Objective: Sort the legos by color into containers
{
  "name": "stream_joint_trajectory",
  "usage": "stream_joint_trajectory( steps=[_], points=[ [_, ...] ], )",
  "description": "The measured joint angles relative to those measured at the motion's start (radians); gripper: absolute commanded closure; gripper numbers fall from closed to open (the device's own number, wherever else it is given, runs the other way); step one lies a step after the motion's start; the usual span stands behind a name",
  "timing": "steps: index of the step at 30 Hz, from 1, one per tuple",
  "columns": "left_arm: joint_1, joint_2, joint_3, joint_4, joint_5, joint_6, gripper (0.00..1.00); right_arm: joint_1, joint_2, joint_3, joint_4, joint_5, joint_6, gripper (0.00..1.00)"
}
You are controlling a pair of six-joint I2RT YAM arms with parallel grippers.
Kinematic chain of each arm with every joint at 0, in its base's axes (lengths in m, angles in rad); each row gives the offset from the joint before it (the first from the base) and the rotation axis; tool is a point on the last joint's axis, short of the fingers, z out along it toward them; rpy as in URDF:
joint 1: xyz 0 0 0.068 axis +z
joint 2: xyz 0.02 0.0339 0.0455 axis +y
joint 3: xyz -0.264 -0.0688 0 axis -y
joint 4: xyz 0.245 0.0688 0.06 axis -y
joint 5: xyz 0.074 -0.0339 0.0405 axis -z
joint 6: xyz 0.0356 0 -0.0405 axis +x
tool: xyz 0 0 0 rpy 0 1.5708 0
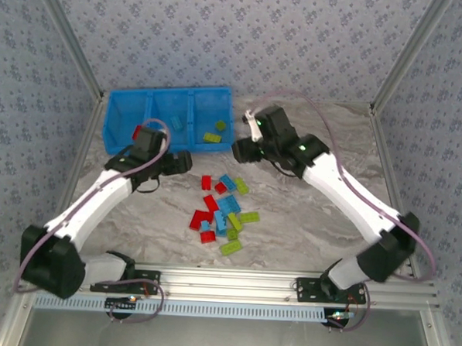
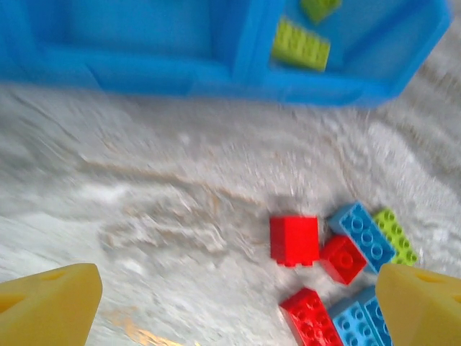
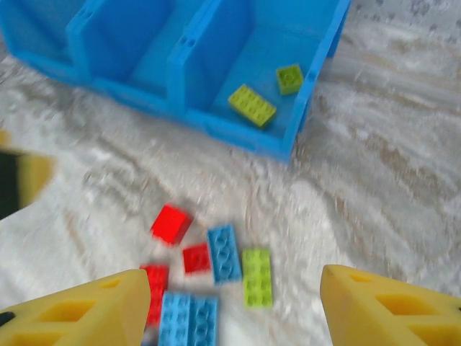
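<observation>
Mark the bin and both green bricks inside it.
blue bin (image 3: pixel 238 137), right wrist view, near wall.
long green brick (image 3: pixel 252 105), right wrist view, studded top.
square green brick (image 3: pixel 289 78), right wrist view, studded top.

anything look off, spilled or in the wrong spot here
Nothing stands out. The two lime green bricks lie alone in the bin's end compartment, and the unsorted bricks sit in a loose cluster on the table, none visibly damaged.

no readable text, no labels, numbers or signs
</observation>
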Motion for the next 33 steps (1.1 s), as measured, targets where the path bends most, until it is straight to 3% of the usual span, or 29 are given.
stream_joint_trajectory(
  steps=[8,13,16,27,33],
  points=[
    [-0.14,0.358,0.177,0.014,0.01,-0.095,0.18,0.006,-0.221,-0.377,-0.023,-0.016,0.121,0.2],
    [-0.154,0.529,0.269,0.02,0.01,-0.111,0.26,-0.004,-0.248,-0.433,-0.022,-0.015,0.185,0.17],
    [-0.161,0.597,0.298,0.01,0.009,-0.115,0.36,-0.017,-0.265,-0.433,-0.014,-0.014,0.203,0.16],
    [-0.187,0.659,0.327,-0.061,-0.047,-0.105,0.76,-0.056,-0.27,-0.433,0.002,-0.016,0.238,0.15],
    [-0.178,0.605,0.327,-0.106,-0.097,-0.088,0.79,-0.06,-0.271,-0.433,0.012,-0.021,0.253,0.15]
  ],
)
